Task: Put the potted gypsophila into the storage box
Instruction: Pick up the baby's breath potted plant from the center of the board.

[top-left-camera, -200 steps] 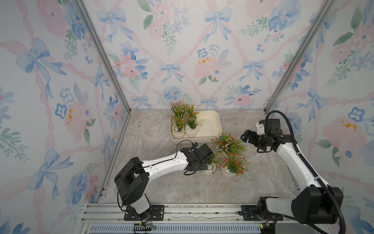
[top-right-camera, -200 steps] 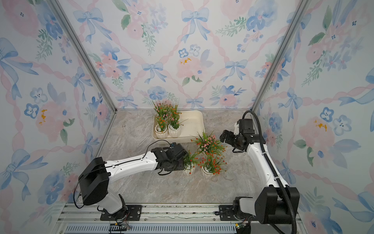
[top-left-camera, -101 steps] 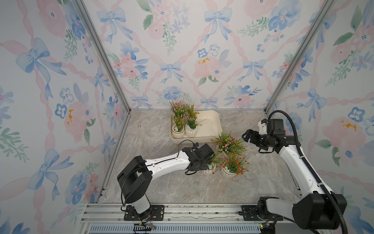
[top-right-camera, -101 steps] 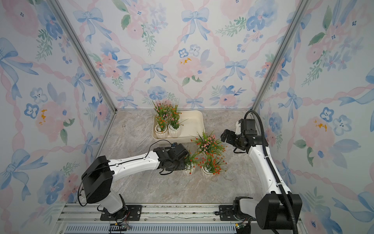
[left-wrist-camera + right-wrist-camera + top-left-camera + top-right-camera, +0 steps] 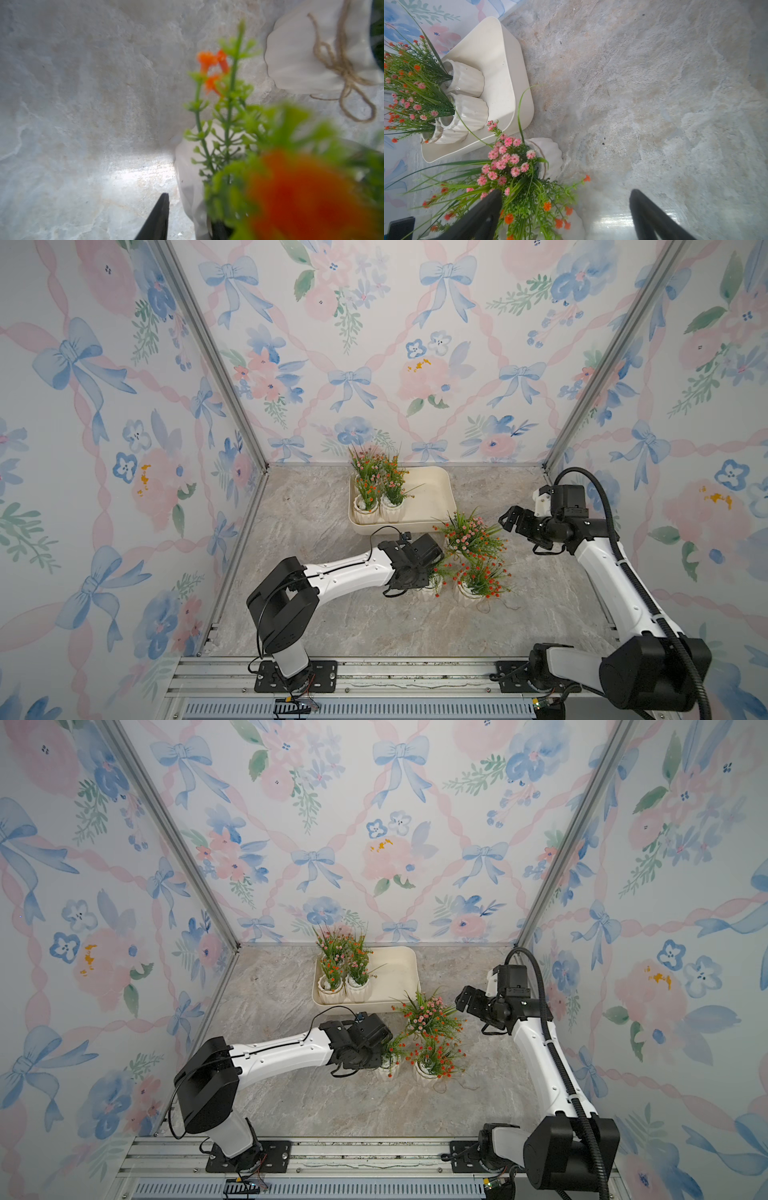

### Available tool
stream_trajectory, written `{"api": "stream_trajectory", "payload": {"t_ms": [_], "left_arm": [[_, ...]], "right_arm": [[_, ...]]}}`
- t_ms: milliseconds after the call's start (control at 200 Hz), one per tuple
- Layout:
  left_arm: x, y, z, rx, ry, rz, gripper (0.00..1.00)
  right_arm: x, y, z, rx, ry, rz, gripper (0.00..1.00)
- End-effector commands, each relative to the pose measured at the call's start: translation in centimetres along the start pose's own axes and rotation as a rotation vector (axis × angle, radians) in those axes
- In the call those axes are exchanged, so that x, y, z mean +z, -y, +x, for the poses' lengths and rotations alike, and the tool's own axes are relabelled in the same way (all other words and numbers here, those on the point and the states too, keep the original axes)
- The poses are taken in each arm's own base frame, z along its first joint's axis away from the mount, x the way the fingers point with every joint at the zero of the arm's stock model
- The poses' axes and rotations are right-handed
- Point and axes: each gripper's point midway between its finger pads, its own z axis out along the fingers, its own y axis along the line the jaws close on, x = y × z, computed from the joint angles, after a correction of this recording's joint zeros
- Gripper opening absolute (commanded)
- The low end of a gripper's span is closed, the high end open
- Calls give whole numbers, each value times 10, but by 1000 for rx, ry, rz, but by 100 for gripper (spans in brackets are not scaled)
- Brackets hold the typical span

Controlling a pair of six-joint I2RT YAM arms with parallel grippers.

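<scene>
Cream box upper centre in both top views, pots in its left half. Three more stand just below it. Left claw at leftmost pot; grip cannot be told. Right claw open, empty, right of them.

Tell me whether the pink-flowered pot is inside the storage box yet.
No, the pink-flowered pot stands on the tabletop outside the storage box.

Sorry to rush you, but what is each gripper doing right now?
Left gripper: jaws astride a white pot wall; whether it grips cannot be told.
Right gripper: open, holding nothing.
</scene>
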Motion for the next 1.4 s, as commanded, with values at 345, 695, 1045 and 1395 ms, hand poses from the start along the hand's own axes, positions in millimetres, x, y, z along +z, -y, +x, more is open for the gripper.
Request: {"api": "stream_trajectory", "payload": {"t_ms": [345,695,1045,1395], "left_arm": [[16,-11,9,28,-67,-52,17],[13,-13,12,47,-85,-40,6],[-5,-14,-1,35,-46,-5,0],[-61,-1,-72,74,96,87,0]], "right_arm": [[14,10,7,9,-38,6,97],[15,12,11,16,-42,6,97],[16,11,10,20,-45,-2,97],[21,6,7,36,-54,-29,97]]}}
